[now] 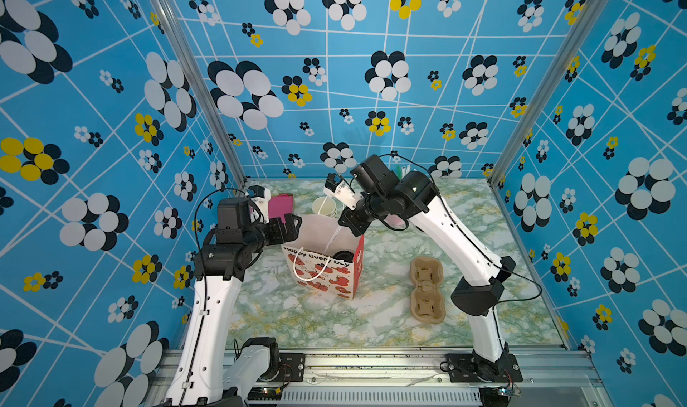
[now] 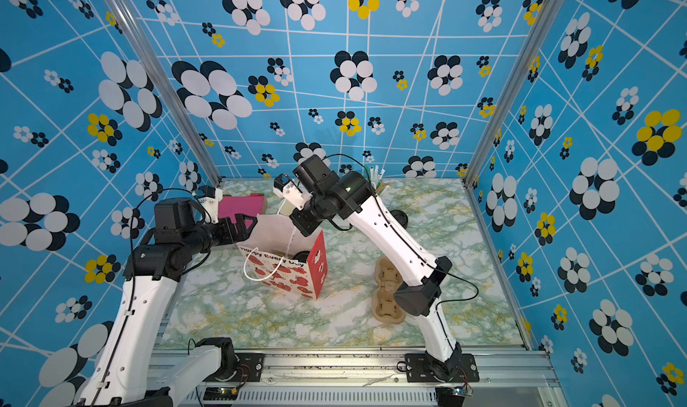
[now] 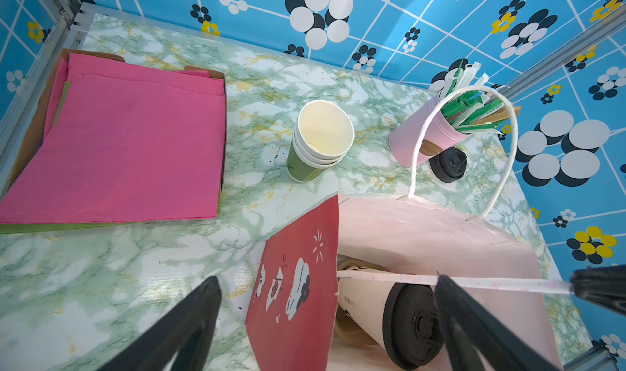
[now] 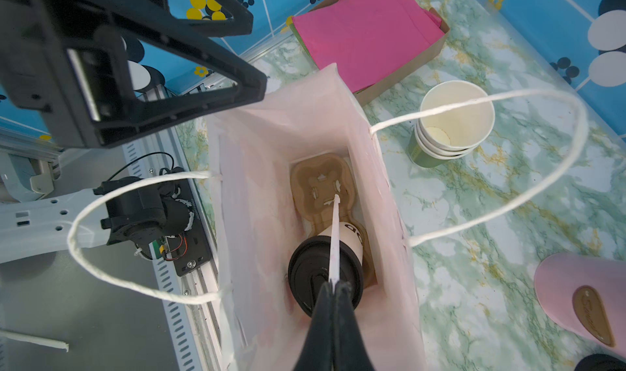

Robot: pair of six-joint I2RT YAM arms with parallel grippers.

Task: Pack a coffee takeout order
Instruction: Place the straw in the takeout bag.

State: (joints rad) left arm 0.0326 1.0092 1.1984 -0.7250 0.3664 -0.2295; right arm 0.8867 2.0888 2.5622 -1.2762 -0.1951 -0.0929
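Note:
A red and white paper bag (image 1: 323, 271) stands open at mid-table. Inside it lies a brown cup holder (image 4: 318, 183) carrying a pale cup (image 3: 369, 305) with a black lid (image 4: 315, 274). Over the bag's mouth, my right gripper (image 4: 333, 284) is shut on a thin white-wrapped straw (image 4: 334, 237), which points down into the bag over the cup. My left gripper (image 3: 327, 279) is open at the bag's left rim. The red side wall (image 3: 298, 284) stands between its fingers, one finger outside and one over the opening.
A second brown cup holder (image 1: 427, 290) lies on the table right of the bag. Behind the bag are a stack of lidless cups (image 3: 320, 138), a box of flat pink napkins (image 3: 128, 142), a pink cup of straws (image 3: 426, 138) and a lone black lid (image 3: 449, 164).

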